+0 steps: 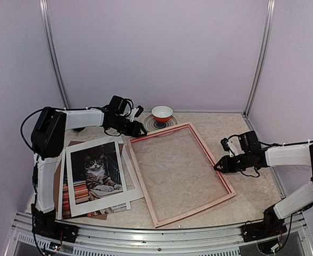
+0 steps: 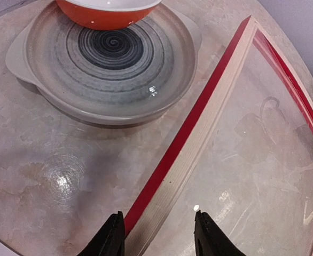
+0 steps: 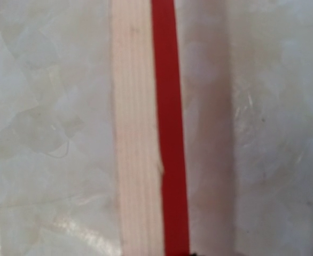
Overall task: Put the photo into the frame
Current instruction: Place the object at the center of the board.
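Lying left of the frame (image 1: 143, 184), the photo (image 1: 95, 168) shows through a white mat (image 1: 73, 205), well apart from the right arm. If the left gripper (image 2: 159, 221) pinches the far-left rail off-centre, the frame could skid into the plate (image 2: 23, 58) just beyond. Its fingers straddle that rail, part-open, wrist low. The right gripper (image 1: 219, 166) reaches in at the right rail; I cannot tell its opening.

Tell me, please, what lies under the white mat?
The cat photo shows through the mat's cut-out and pokes out at its near edge; a brown board peeks out beneath. The rest is covered.
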Available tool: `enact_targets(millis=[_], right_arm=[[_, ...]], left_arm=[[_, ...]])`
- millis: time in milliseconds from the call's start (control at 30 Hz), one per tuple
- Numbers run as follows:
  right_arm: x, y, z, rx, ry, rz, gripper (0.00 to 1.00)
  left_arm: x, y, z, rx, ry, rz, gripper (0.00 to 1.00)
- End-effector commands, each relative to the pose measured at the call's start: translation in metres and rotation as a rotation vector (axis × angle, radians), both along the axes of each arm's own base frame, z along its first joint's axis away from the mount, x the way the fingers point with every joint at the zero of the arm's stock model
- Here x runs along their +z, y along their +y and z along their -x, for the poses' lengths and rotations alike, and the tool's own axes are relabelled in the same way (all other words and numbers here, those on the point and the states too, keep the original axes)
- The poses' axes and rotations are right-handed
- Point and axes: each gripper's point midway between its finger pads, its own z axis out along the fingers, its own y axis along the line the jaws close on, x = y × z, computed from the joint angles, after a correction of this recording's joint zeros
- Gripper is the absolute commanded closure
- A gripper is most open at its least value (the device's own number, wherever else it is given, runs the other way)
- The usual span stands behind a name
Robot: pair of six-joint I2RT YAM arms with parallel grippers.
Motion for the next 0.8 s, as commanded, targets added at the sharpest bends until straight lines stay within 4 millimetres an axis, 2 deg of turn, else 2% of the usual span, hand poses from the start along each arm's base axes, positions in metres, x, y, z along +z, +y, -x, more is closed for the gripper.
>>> enact_targets(millis=[0, 167, 233, 400, 500, 533, 767], right_arm=[[0.029, 0.019, -0.015, 0.04, -0.094, -0.094, 0.93], [0.034, 0.022, -0.019, 0.045, -0.116, -0.116, 0.93], [0.031, 0.023, -0.018, 0.047, -0.102, -0.119, 0.93], [0.028, 0.028, -0.016, 0.059, -0.079, -0.149, 0.93], [0.029, 0.03, -0.016, 0.063, -0.075, -0.165, 0.94], [0.029, 0.031, -0.017, 0.064, -0.075, -0.17, 0.94], [0.026, 0.037, -0.016, 0.078, -0.051, -0.248, 0.94]], left_arm=[[0.009, -0.011, 0.016, -0.059, 0.017, 0.057, 0.57], [-0.005, -0.011, 0.018, -0.05, 0.056, 0.058, 0.58], [0.001, -0.012, 0.019, -0.044, 0.05, 0.098, 0.58], [0.04, -0.008, 0.014, 0.012, -0.015, 0.215, 0.48], [0.072, 0.0, 0.012, 0.071, -0.093, 0.271, 0.41], [0.09, 0.005, 0.012, 0.101, -0.129, 0.292, 0.38], [0.149, 0.046, 0.035, 0.328, -0.223, 0.408, 0.29]])
